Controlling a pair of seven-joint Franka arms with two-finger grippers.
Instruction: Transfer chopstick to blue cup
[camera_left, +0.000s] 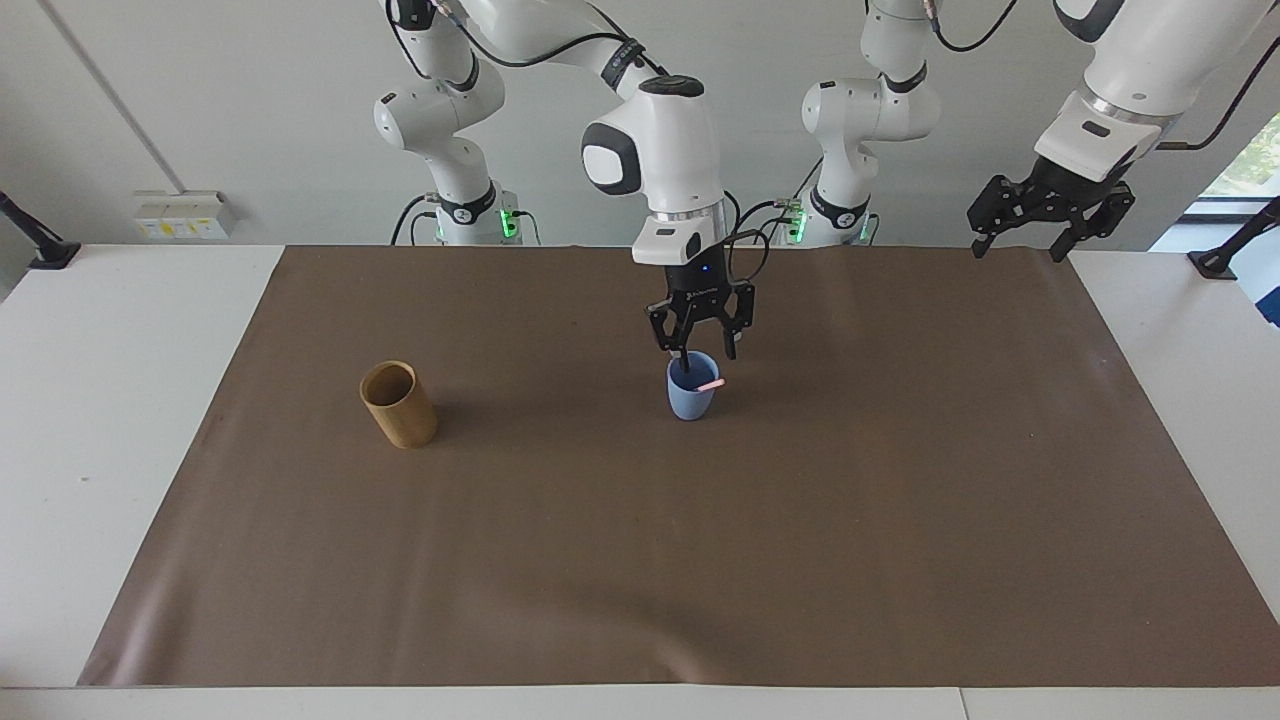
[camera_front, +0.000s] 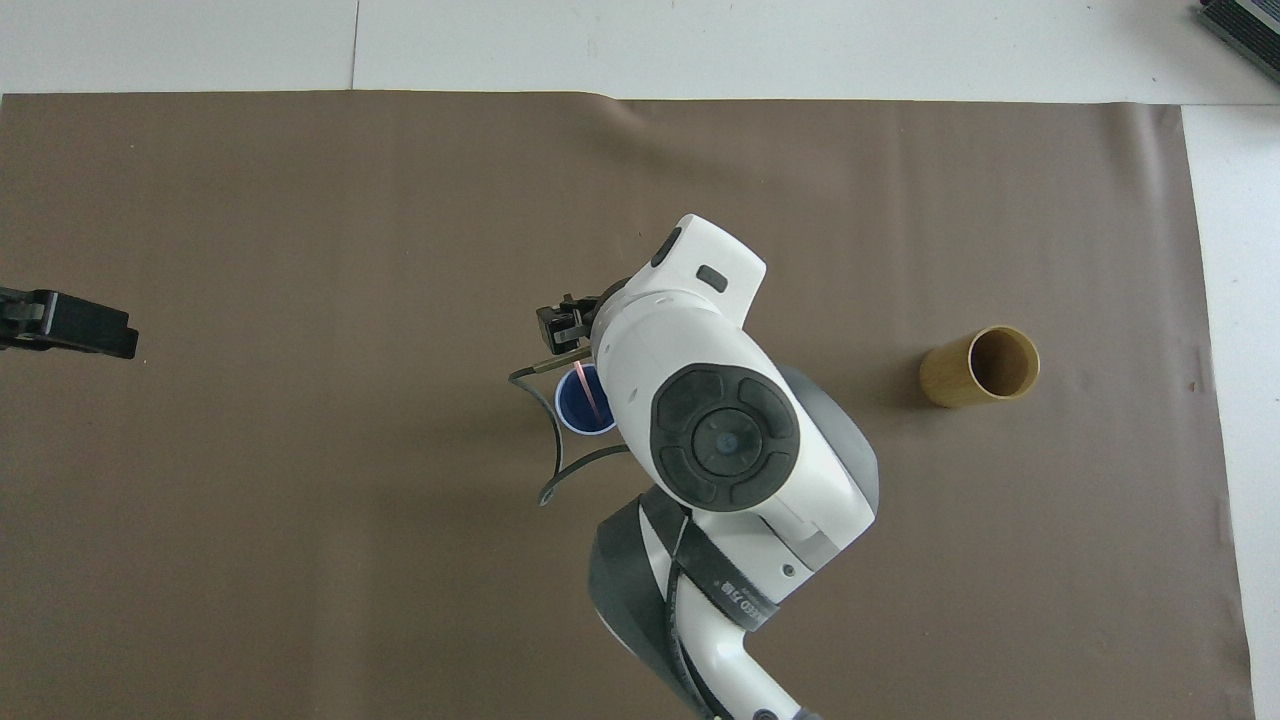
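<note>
The blue cup (camera_left: 691, 402) stands upright near the middle of the brown mat, partly covered by the right arm in the overhead view (camera_front: 577, 415). A pale pink chopstick (camera_left: 709, 384) lies in it, leaning on the rim toward the left arm's end; it also shows in the overhead view (camera_front: 592, 395). My right gripper (camera_left: 702, 352) hangs just above the cup, open and empty, its fingers clear of the chopstick. My left gripper (camera_left: 1015, 245) waits open and raised over the mat's edge at its own end of the table; it also shows in the overhead view (camera_front: 70, 325).
A taller tan bamboo-like cup (camera_left: 398, 404) stands upright toward the right arm's end of the table, also seen in the overhead view (camera_front: 980, 366). The brown mat (camera_left: 640, 560) covers most of the white table.
</note>
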